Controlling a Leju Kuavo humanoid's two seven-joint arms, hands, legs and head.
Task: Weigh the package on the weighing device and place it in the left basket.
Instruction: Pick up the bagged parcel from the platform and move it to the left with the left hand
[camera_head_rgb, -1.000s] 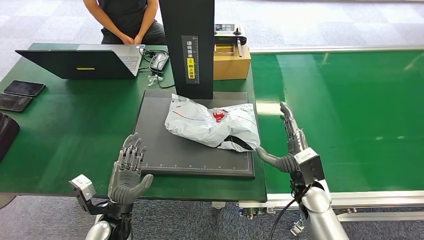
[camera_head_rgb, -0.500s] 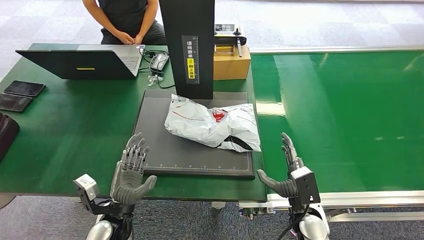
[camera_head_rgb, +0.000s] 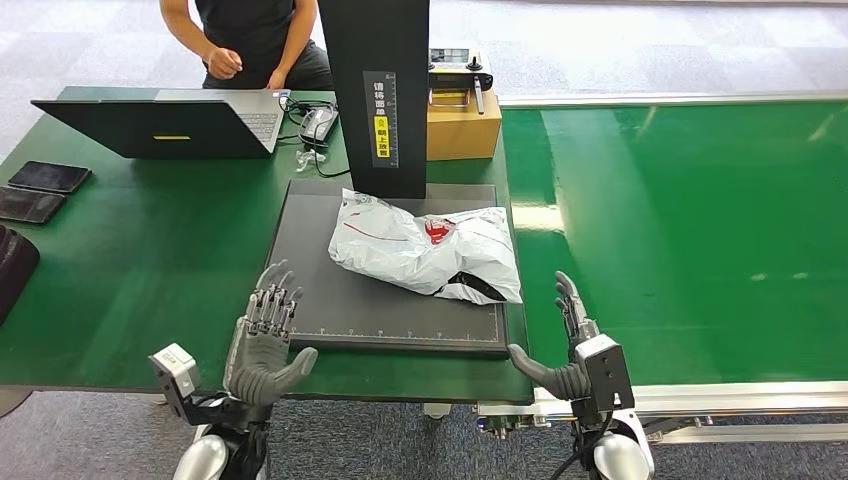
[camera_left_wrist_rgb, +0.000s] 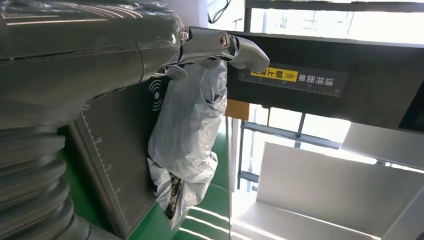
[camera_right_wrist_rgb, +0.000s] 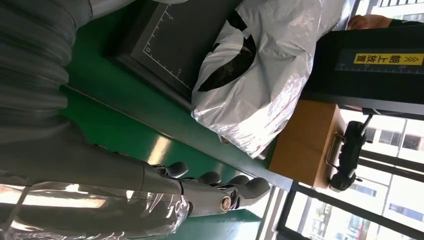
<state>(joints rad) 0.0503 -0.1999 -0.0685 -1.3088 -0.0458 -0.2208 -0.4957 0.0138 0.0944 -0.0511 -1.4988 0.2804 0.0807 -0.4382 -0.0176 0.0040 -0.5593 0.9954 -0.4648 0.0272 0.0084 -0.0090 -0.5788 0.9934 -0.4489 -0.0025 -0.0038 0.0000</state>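
A white plastic package (camera_head_rgb: 425, 250) with red and black print lies on the dark grey weighing platform (camera_head_rgb: 330, 300), its right end overhanging the platform's edge. The package (camera_left_wrist_rgb: 187, 135) and platform (camera_left_wrist_rgb: 115, 160) also show in the left wrist view, and the package (camera_right_wrist_rgb: 260, 85) again in the right wrist view. My left hand (camera_head_rgb: 262, 340) hovers open near the platform's front-left corner, fingers spread, holding nothing. Open too, my right hand (camera_head_rgb: 570, 345) stands at the table's front edge, right of the platform and apart from the package. Each wrist view shows its own hand (camera_left_wrist_rgb: 210, 47) (camera_right_wrist_rgb: 210, 192) with fingers extended.
A black upright scanner column (camera_head_rgb: 375, 95) rises behind the platform. A cardboard box (camera_head_rgb: 462, 125) with a handheld device sits beside it. A laptop (camera_head_rgb: 165, 125) and phones (camera_head_rgb: 40, 188) lie at the left, with a seated person (camera_head_rgb: 250, 40) behind. A green conveyor (camera_head_rgb: 690, 220) runs along the right.
My right hand has lowered. The left hand has barely shifted. The person has raised one hand.
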